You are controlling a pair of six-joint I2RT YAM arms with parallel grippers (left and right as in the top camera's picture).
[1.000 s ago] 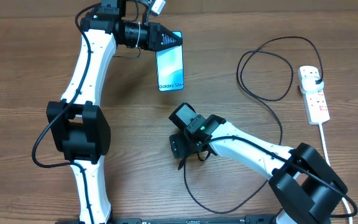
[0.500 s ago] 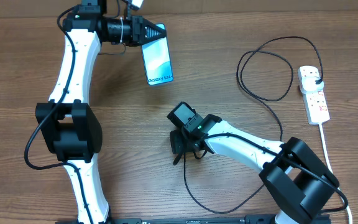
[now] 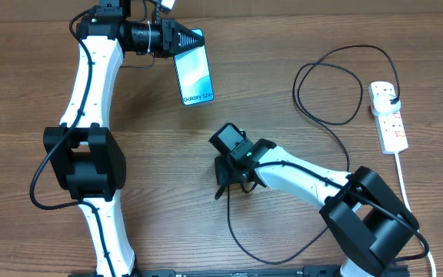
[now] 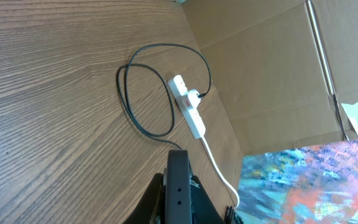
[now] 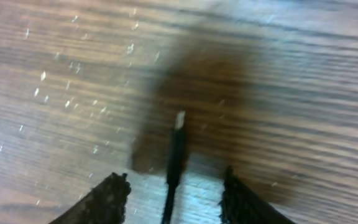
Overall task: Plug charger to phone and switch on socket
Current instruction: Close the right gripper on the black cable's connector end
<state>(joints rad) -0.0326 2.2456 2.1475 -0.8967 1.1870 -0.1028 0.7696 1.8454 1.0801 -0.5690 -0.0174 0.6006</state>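
My left gripper (image 3: 180, 40) is shut on the top short end of the phone (image 3: 194, 73), whose blue screen faces up with the "Galaxy" end nearest me. In the left wrist view the phone's dark edge (image 4: 178, 171) stands clamped between the jaws of the left gripper (image 4: 179, 202). The charger (image 3: 325, 115), a thin black cable, loops from its plug in the socket (image 3: 388, 115) round to the table's middle. My right gripper (image 3: 226, 178) is open over the connector tip (image 5: 179, 119). The cable (image 5: 174, 163) lies between the open fingers (image 5: 107, 199), untouched.
The socket (image 4: 188, 113) and cable loop (image 4: 146, 93) also show in the left wrist view, with a white cord (image 4: 215, 163) running off toward cardboard walls (image 4: 272, 74). The white cord (image 3: 403, 185) runs toward the front right edge.
My left arm has carried the phone to the left. My right gripper has shifted slightly over the cable tip and stays open.
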